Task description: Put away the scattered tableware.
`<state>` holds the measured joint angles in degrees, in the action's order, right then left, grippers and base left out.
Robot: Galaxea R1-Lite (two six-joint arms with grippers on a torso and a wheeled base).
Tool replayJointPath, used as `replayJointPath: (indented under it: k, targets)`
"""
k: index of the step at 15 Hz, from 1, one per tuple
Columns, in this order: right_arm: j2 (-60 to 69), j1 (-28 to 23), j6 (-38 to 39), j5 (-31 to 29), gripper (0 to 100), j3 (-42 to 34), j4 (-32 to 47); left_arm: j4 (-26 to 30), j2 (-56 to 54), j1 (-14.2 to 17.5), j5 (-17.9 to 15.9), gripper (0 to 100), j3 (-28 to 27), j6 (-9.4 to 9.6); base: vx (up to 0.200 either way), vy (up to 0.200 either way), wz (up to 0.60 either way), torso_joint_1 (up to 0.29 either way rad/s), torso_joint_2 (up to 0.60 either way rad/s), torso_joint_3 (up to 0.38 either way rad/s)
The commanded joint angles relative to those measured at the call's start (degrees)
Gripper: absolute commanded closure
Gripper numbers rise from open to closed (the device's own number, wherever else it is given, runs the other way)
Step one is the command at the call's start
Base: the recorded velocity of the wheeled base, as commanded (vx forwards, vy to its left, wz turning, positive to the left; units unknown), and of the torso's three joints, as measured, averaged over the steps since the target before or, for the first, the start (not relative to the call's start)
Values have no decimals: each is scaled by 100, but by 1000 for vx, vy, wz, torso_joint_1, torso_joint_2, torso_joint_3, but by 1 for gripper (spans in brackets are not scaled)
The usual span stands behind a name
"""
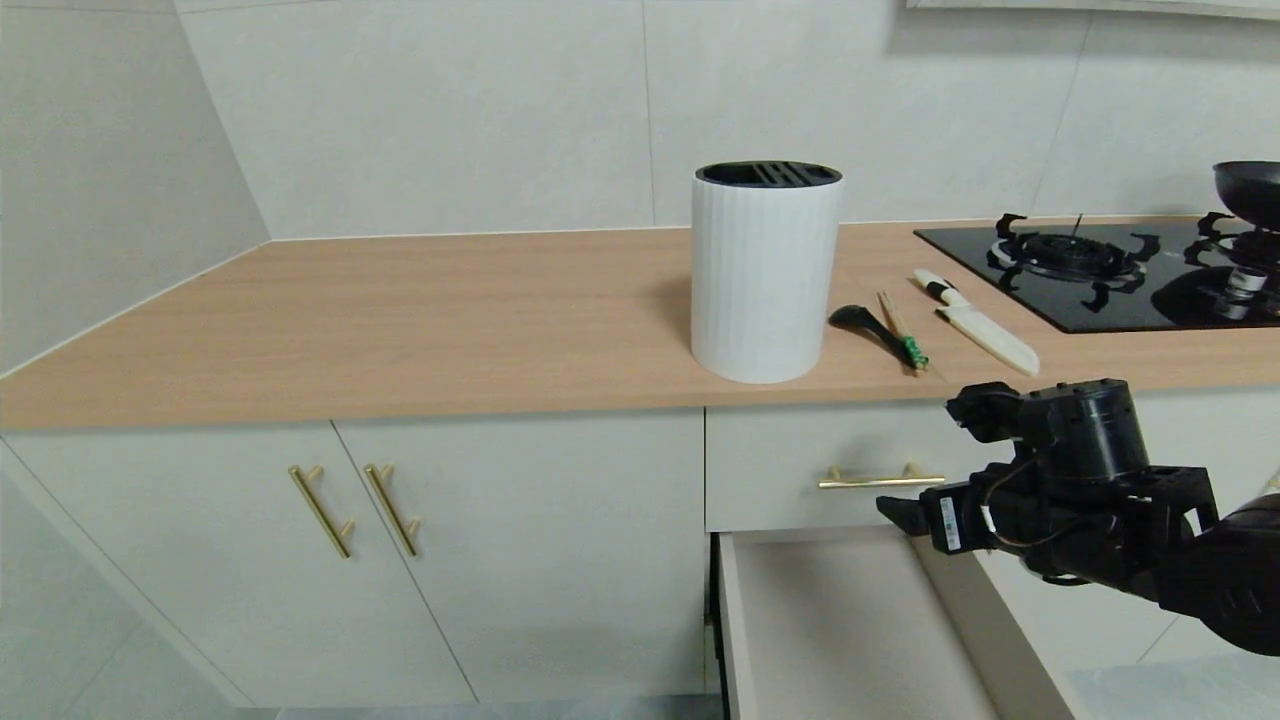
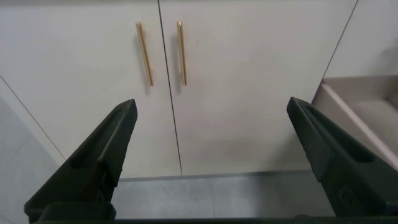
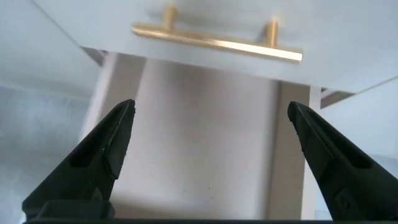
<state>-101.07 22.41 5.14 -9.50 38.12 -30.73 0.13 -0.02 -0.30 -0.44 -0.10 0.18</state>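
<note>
While both arms' jaws stand apart, the open drawer (image 1: 840, 620) is cut off below.

R hand (image 3: 210, 111) blk, wedge fingers (image 3: 106, 155); cyl. wrist motor (image 1: 1095, 425), white label (image 1: 950, 524), cables (image 1: 1010, 540).

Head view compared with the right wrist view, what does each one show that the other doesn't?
Head view: the counter with a white holder, black spoon, chopsticks, knife and stove. Right wrist view: the wide gap between its fingers, seen head-on. Both: the right gripper, the open drawer and the gold handle above it.
</note>
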Motion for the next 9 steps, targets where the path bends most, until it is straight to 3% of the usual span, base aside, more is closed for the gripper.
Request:
replayJointPath:
  k: [1, 9]
  targets:
    - [-27, 1, 4, 0, 0, 11, -3, -5, 2, -5, 0, 0, 1, -1, 0, 0, 0, 198, -481, -295]
    - [-150, 1, 4, -8, 0, -6, -214, -5, 2, -5, 0, 0, 1, -1, 0, 0, 0, 192, -455, -257]
